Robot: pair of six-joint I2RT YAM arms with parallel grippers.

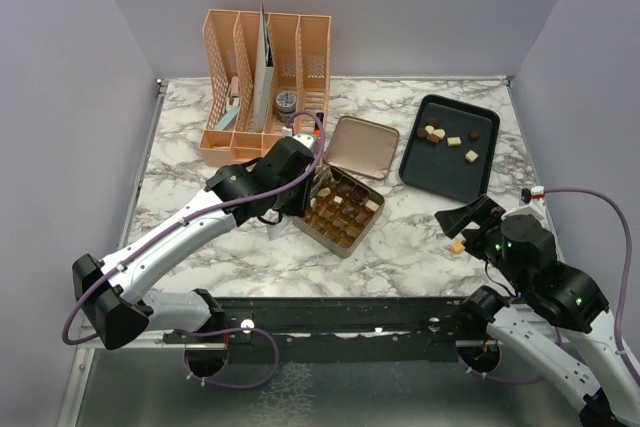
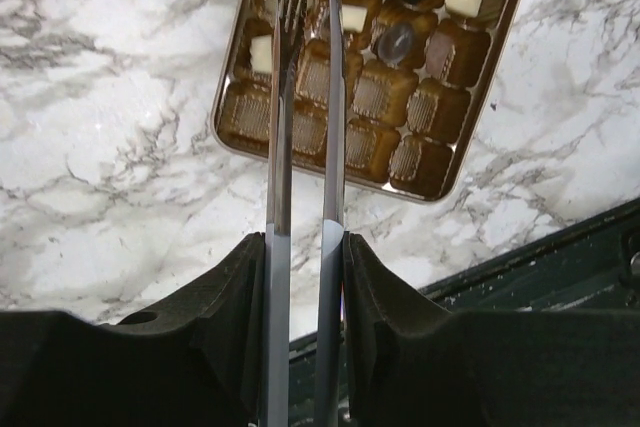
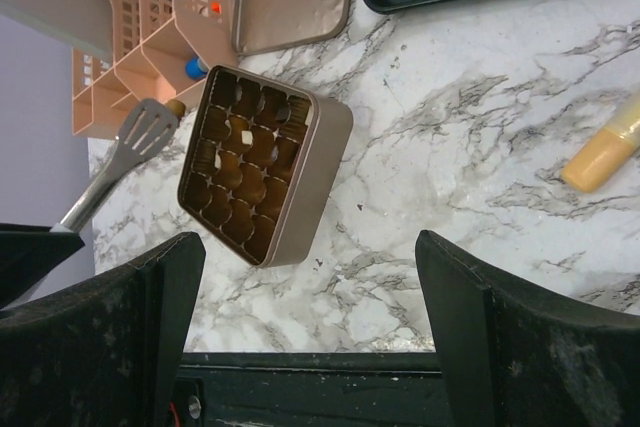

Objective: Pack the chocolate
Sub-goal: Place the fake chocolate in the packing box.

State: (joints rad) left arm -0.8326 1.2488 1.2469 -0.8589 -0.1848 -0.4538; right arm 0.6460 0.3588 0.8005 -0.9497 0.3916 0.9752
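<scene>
The square gold tin (image 1: 340, 209) lies mid-table, and some of its cups hold dark and cream chocolate (image 2: 400, 42). My left gripper (image 1: 296, 179) (image 2: 305, 247) is shut on metal tongs (image 2: 306, 127). The tongs' tips reach over the tin's far rows, and I cannot tell whether a piece sits between them. More chocolate pieces (image 1: 440, 135) lie on the black tray (image 1: 440, 175). A yellow-orange tube or handle rests on the marble beside my right gripper (image 1: 468, 219) (image 3: 310, 297). That gripper is open with nothing in it, hanging over the table right of the tin (image 3: 322, 172).
The tin's lid (image 1: 360, 145) lies flat between the tin and the tray. A peach desk organizer (image 1: 265, 82) stands at the back left. Purple walls close in three sides. A dark metal rail (image 1: 340, 322) runs along the near edge between the arm bases.
</scene>
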